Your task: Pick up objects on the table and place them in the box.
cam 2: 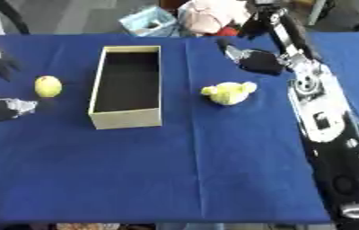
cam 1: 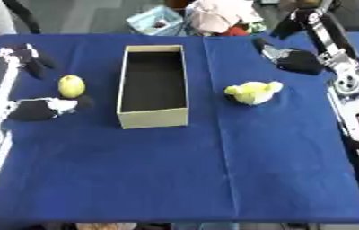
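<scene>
Box: I see the box [cam 1: 153,85] open and upright mid-table [cam 1: 214,179].
Lemon: lemon [cam 1: 71,86] left of it, just right of my left hand [cam 1: 45,108].
Plush: yellow toy [cam 1: 253,92] right of the box, below my right hand [cam 1: 292,58].
Hands: both hold nothing; finger curl I cannot tell.

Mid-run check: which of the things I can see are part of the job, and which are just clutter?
Job:
- box, looks empty
- yellow round fruit, left of the box
- yellow soft toy, right of the box

Lying about:
- light blue basket beyond the table
- pink and white bundle beside it
</scene>
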Robot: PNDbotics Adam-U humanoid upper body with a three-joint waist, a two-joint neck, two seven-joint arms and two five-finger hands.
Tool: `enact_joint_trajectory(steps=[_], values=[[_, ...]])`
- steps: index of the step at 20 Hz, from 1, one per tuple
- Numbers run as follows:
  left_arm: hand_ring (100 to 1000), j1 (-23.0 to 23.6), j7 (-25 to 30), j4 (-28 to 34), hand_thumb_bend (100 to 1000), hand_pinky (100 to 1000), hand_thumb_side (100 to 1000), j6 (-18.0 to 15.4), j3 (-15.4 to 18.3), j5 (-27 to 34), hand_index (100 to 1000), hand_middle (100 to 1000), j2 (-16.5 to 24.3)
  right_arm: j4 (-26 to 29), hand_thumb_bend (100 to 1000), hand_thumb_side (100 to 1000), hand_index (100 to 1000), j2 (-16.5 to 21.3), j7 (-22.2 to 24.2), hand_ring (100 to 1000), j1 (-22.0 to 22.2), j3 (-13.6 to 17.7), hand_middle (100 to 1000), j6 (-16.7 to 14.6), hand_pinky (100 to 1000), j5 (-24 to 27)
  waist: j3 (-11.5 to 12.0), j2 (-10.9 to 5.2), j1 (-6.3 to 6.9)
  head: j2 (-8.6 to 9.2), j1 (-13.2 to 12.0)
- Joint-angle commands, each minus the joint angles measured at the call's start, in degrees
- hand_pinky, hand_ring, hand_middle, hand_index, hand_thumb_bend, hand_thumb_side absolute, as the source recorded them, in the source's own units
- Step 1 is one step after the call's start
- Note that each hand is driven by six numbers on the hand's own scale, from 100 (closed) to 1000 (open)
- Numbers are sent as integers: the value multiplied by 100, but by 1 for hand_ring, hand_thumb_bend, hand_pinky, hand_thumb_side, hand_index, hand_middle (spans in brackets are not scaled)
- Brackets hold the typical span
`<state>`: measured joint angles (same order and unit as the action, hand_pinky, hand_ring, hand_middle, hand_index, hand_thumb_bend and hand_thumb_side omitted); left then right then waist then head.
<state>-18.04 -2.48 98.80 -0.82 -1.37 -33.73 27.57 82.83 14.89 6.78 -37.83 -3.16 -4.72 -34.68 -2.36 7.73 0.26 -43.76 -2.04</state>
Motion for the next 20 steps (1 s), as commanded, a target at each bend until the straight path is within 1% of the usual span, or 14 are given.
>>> enact_joint_trajectory(steps=[1,4,6,7,8,10,12,13,15,20], values=[[452,-255,325,-81,1000,513,561,121,39,-195,568,517,486,27,413,491,539,68,1,558,-137,44,521,4,677,-42,-7,-100,15,-12,-2],[468,-567,743,-327,1000,539,537,198,-61,-367,588,527,928,6,411,492,539,62,18,558,-138,24,520,-6,676,-49,-40,-117,21,-26,-10],[482,-839,1081,-571,1000,558,517,169,-183,-537,606,535,1256,-9,411,492,539,58,26,557,-137,17,520,-9,676,-54,-65,-126,23,1,-17],[486,-988,1253,-716,1000,563,505,120,-254,-642,609,537,1402,-15,411,492,538,53,32,557,-141,9,519,-14,676,-56,-76,-128,26,9,-30],[494,-1133,1412,-881,1000,573,469,68,-320,-734,619,541,1511,-22,411,493,539,48,39,557,-143,1,519,-19,676,-57,-89,-131,29,10,-42],[521,-1444,1777,-1299,1000,596,424,-89,-502,-907,644,547,1659,-39,411,494,538,37,58,556,-135,-17,518,-30,676,-54,-124,-144,32,13,-58],[546,-1738,2156,-1760,985,615,404,-286,-669,-1161,654,557,1680,-56,411,494,538,26,79,555,-135,-40,517,-42,676,-48,-152,-151,43,23,-87],[549,-1885,2327,-2008,969,620,394,-382,-726,-1326,656,559,1639,-63,421,495,538,14,86,555,-130,-49,517,-47,676,-44,-170,-159,46,18,-96],[552,-2139,2551,-2473,953,625,379,-543,-771,-1638,660,561,1504,-75,411,495,538,-4,100,554,-121,-65,517,-57,676,-37,-209,-173,40,14,-94],[550,-2633,2684,-3485,926,632,360,-723,-702,-2327,657,554,1105,-116,409,497,538,-18,122,554,-117,-86,516,-68,676,-25,-277,-200,22,-4,-113]])
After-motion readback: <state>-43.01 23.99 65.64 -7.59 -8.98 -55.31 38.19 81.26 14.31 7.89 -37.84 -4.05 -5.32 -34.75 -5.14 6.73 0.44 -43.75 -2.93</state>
